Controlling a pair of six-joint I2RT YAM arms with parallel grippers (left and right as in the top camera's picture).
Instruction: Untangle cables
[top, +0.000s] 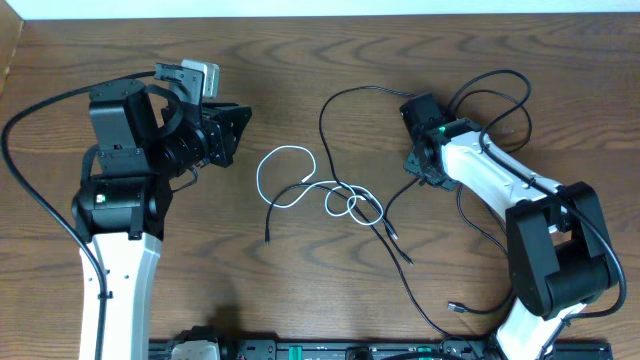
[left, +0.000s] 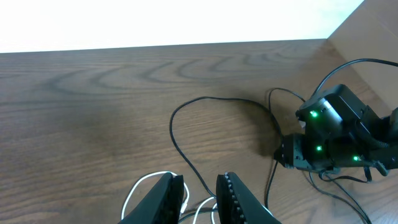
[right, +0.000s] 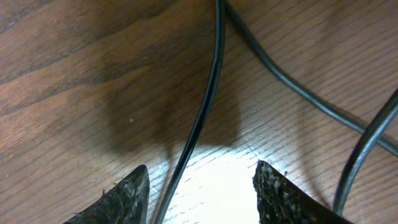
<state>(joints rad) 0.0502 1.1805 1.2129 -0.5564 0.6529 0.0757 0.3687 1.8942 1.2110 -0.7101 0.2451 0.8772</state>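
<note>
Brown wood-grain worktop (top: 300, 60), pale wall strip along the far edge.

Overhead: the black cables (top: 360, 89) loop across the middle and right of the worktop. The white cable (top: 290, 148) curls at centre, crossing the black cables in a knot near its right end. The left end effector (top: 238, 135) is left of the tangle and apart from it. The right end effector (top: 418, 165) is at the right side of the tangle, over a black strand.

Left wrist: left end effector (left: 199, 186) has its fingers a narrow gap apart with nothing pinched. The white cable (left: 140, 183) lies beyond the tips, a loop of the black cables (left: 205, 99) farther out.

Right wrist: right end effector (right: 202, 180) is spread, low over the worktop (right: 74, 74). One of the black cables (right: 208, 106) runs between the fingertips, ungripped; others cross at right.
</note>
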